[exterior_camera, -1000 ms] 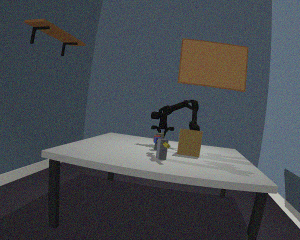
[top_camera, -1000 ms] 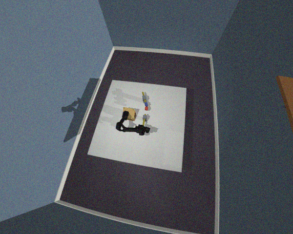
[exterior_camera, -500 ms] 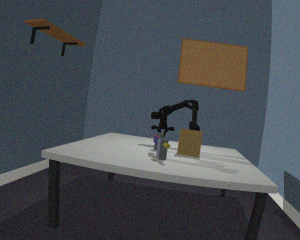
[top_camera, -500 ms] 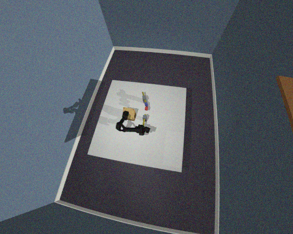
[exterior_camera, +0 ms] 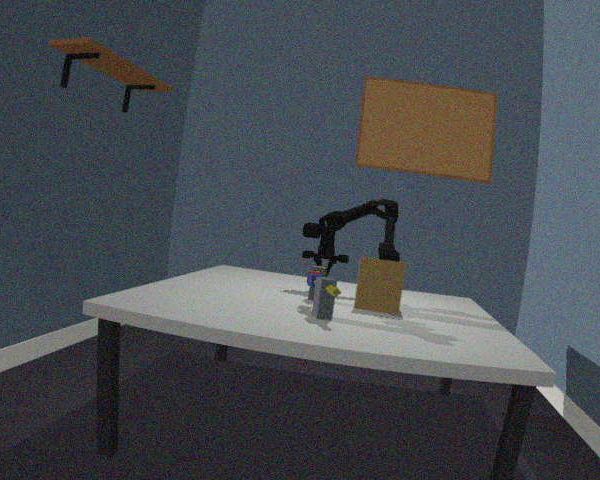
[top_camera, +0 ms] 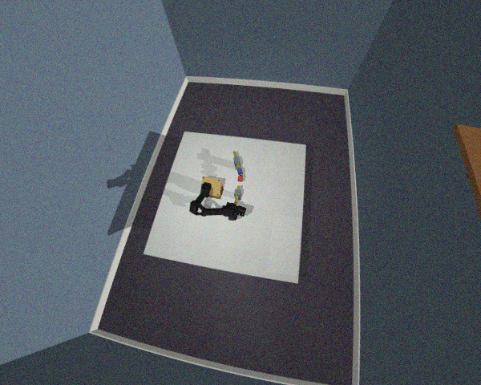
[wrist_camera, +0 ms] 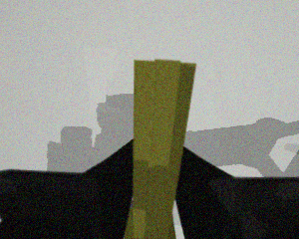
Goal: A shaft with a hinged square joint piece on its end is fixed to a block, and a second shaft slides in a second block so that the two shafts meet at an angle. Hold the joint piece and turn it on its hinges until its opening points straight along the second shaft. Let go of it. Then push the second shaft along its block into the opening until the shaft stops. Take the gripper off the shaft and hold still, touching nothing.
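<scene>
A yellow first shaft [top_camera: 235, 153] [exterior_camera: 333, 290] runs through a grey block [top_camera: 236, 162] [exterior_camera: 324, 302]. Its end bears the blue and red joint piece [top_camera: 240, 171] [exterior_camera: 311, 279]. The red part faces roughly towards the second shaft; its exact angle is too small to judge. The yellow second shaft [top_camera: 236, 200] [wrist_camera: 156, 110] passes through another grey block [top_camera: 238, 192]. A gap shows between its near tip and the red part. My gripper [exterior_camera: 326, 273] [wrist_camera: 152, 142] points down and is shut on the second shaft, on the side of its block away from the joint piece. The fingers are hidden in the top view.
A tan box [top_camera: 216, 188] [exterior_camera: 379, 285] stands beside the blocks, close to the arm's base. The white table [top_camera: 224, 249] [exterior_camera: 212, 315] carries everything. Arm shadows fall across it. A shelf and a wall board are far off.
</scene>
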Controlling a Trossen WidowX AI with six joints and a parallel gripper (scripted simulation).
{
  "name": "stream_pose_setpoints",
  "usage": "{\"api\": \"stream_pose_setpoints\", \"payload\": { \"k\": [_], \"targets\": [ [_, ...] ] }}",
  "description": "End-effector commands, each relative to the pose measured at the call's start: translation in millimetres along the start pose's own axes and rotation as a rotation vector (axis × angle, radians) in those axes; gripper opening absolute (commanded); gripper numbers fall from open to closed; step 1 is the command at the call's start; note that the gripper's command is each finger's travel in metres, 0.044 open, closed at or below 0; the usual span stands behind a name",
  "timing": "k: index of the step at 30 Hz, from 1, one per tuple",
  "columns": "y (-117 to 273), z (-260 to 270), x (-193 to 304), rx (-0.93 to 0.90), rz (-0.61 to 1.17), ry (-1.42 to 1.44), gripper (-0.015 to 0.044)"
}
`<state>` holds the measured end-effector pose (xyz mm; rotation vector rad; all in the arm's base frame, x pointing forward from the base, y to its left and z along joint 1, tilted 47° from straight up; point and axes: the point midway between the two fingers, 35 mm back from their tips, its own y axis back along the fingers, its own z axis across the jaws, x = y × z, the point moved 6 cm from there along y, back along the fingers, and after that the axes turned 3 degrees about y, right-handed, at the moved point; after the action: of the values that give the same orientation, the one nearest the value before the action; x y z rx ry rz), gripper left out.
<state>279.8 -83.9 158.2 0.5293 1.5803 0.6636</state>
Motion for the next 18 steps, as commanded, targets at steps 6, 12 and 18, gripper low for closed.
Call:
{"api": "stream_pose_setpoints", "payload": {
  "k": [6,12,18],
  "targets": [
    [-1,0,14,-0.007,-0.002,-0.002,0.0],
    [-1,1,24,-0.008,-0.001,-0.002,0.0],
    [-1,1,33,-0.009,-0.001,-0.002,0.0]
  ]
}}
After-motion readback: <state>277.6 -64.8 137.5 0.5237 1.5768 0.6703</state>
